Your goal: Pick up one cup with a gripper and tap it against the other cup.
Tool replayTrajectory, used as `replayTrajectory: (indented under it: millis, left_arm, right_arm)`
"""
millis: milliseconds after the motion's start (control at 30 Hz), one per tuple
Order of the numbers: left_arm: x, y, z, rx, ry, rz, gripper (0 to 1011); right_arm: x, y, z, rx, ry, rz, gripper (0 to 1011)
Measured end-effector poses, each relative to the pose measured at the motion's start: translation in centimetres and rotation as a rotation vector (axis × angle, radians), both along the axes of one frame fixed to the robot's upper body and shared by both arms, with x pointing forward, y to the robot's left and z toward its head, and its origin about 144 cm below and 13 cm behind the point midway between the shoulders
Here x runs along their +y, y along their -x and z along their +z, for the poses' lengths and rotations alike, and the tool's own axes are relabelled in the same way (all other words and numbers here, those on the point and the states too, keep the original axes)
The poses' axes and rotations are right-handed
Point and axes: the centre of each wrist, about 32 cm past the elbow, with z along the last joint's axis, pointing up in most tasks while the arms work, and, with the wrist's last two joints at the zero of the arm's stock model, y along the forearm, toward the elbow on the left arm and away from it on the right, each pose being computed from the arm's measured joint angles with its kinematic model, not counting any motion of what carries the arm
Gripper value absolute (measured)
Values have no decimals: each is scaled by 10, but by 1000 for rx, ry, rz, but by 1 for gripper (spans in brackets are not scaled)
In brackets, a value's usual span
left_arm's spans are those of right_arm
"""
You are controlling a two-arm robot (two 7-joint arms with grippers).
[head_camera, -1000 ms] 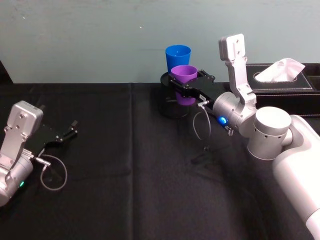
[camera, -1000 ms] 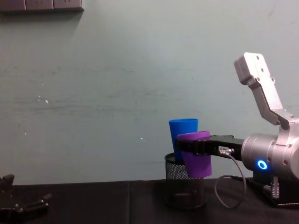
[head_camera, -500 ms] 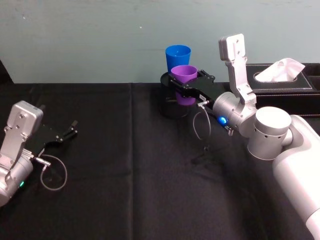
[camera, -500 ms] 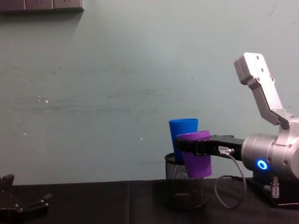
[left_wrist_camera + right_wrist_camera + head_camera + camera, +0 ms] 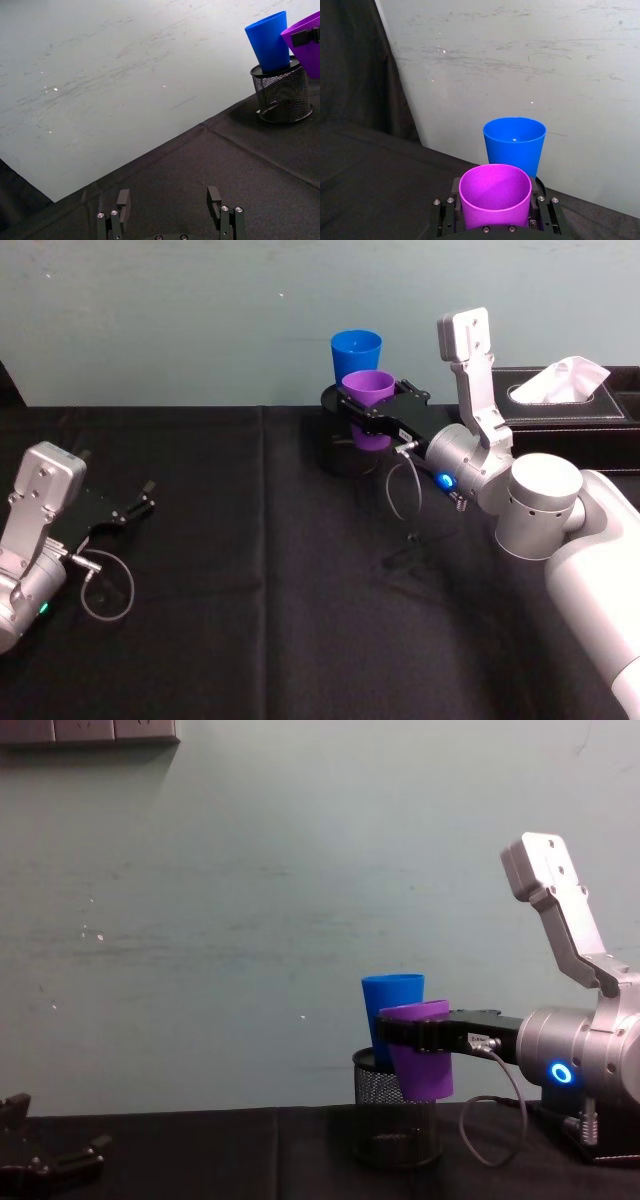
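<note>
Right now we are holding the purple cup (image 5: 368,400) in the air with our right gripper (image 5: 372,418), its fingers (image 5: 446,218) pinching the cup's sides just under the rim, while the blue cup (image 5: 356,351) is standing in the black mesh pen holder (image 5: 396,1120) just behind it, possibly already touching, though we cannot tell from these angles. We are risking a push hard enough to tip the holder over or slip the smooth tapered cup down through our grip. Our left gripper (image 5: 170,212) is idling with fingers spread, low over the worktop (image 5: 250,570) well to the left.
</note>
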Motion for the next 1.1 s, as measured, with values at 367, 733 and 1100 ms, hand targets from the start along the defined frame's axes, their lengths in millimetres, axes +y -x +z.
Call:
replayTrajectory:
  millis: [367, 733, 1100]
  left_arm:
    - [0, 0, 0, 0, 0, 0, 1000]
    - [0, 0, 0, 0, 0, 0, 1000]
    - [0, 0, 0, 0, 0, 0, 1000]
  right_arm:
    - [0, 0, 0, 0, 0, 0, 739]
    - [0, 0, 0, 0, 0, 0, 739]
    - [0, 0, 0, 0, 0, 0, 739]
